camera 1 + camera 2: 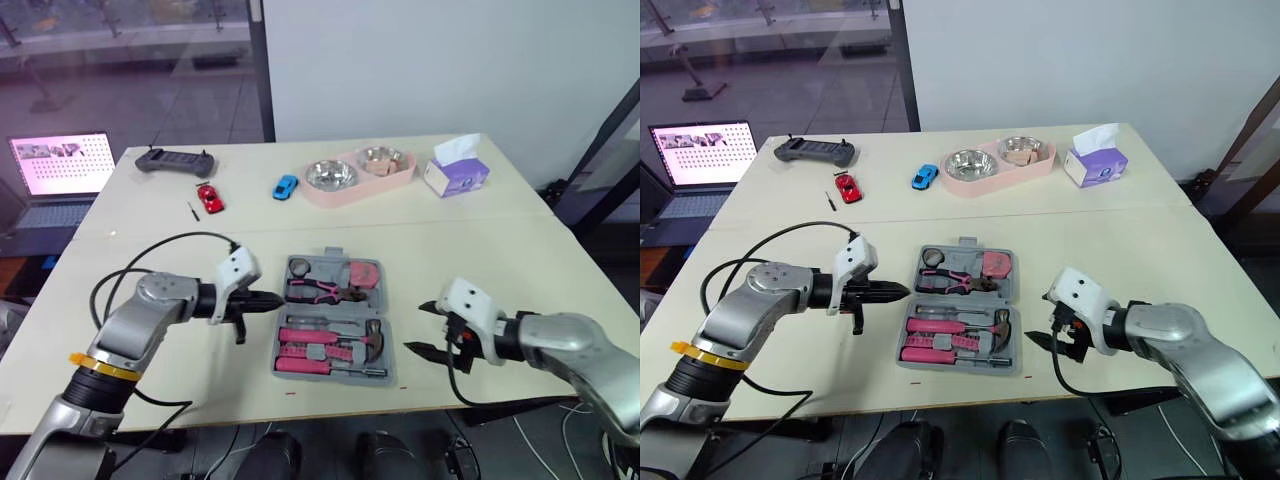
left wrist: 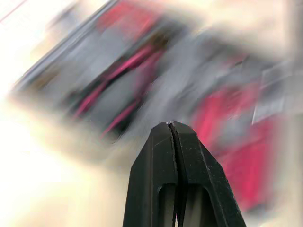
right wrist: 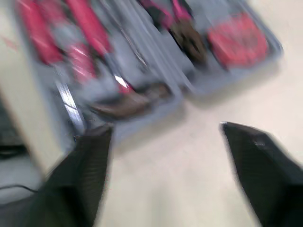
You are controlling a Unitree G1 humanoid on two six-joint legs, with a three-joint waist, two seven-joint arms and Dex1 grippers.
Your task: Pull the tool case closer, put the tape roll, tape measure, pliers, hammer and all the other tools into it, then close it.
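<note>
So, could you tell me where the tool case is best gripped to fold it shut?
Probably the far half's outer rim, beside the handle tab, approached from the right by the open right gripper. The tool case lies open flat, hinged across its middle, so that thin free edge is what swings, and open jaws could straddle it. The left gripper is shut.

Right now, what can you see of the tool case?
The tool case lies open on the table near its front edge. It looks like grey plastic: two halves, a handle on the far side. Inside lie pink-handled pliers, a tape measure, a hammer. The shut left gripper points at its rim; contact is unclear.
</note>
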